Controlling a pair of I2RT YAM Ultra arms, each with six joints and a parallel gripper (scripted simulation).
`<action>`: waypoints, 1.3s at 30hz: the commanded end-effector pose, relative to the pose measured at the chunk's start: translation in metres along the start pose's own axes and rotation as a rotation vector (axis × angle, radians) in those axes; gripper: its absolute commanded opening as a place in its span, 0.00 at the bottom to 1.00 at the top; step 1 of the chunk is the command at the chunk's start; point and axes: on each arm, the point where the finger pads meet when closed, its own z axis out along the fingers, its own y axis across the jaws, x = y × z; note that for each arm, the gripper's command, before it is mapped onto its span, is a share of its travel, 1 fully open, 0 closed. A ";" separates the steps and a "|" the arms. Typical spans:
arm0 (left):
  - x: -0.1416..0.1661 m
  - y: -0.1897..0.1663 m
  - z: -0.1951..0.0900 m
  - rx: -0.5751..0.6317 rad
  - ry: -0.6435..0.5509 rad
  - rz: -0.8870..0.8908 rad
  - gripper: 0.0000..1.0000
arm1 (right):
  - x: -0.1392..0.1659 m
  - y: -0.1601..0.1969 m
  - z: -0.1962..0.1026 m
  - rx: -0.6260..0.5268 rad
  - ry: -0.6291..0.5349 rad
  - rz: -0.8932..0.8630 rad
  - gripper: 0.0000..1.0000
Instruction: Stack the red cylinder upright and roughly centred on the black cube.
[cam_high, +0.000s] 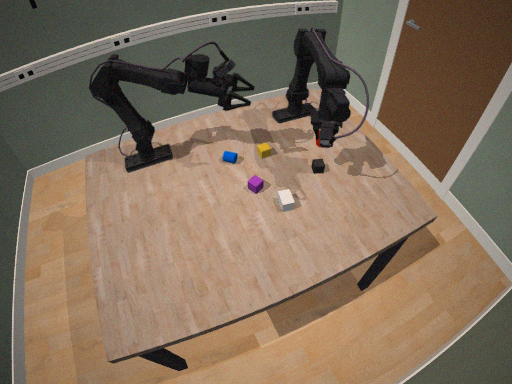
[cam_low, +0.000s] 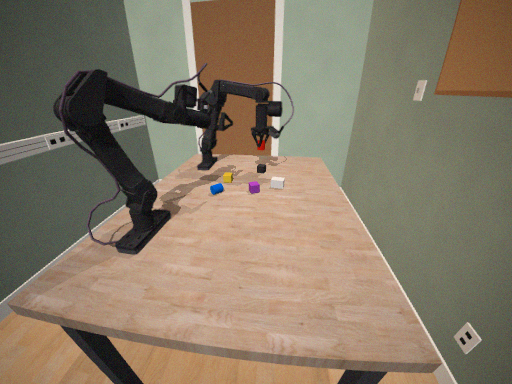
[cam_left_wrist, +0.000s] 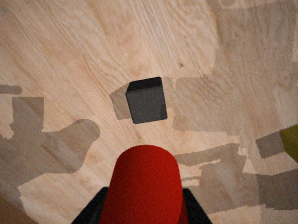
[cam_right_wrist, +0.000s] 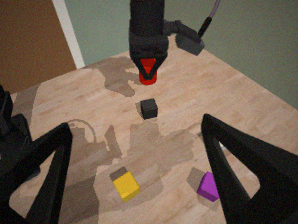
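My left gripper (cam_high: 324, 136) is shut on the red cylinder (cam_high: 318, 142) and holds it upright in the air, above the table. The black cube (cam_high: 318, 165) sits on the table a little nearer the front than the cylinder. In the left wrist view the red cylinder (cam_left_wrist: 146, 187) fills the bottom and the black cube (cam_left_wrist: 146, 100) lies just ahead of it, apart from it. The right wrist view shows the cylinder (cam_right_wrist: 147, 71) hanging behind the cube (cam_right_wrist: 149, 108). My right gripper (cam_high: 242, 95) is open and empty, high above the back of the table.
A blue cylinder (cam_high: 229, 157) lying on its side, a yellow cube (cam_high: 264, 150), a purple cube (cam_high: 255, 183) and a white cube (cam_high: 286, 199) lie on the table to the left of and in front of the black cube. The table's right edge is close by.
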 end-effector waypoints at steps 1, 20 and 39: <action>-0.002 -0.001 0.000 -0.001 -0.028 0.004 0.34 | -0.017 -0.004 -0.006 0.002 -0.050 0.002 1.00; -0.003 0.004 0.044 0.003 -0.010 0.004 0.34 | -0.017 -0.004 -0.006 0.002 -0.050 0.002 1.00; -0.003 0.004 0.075 0.003 -0.010 0.005 0.34 | -0.017 -0.004 -0.006 0.002 -0.050 0.002 1.00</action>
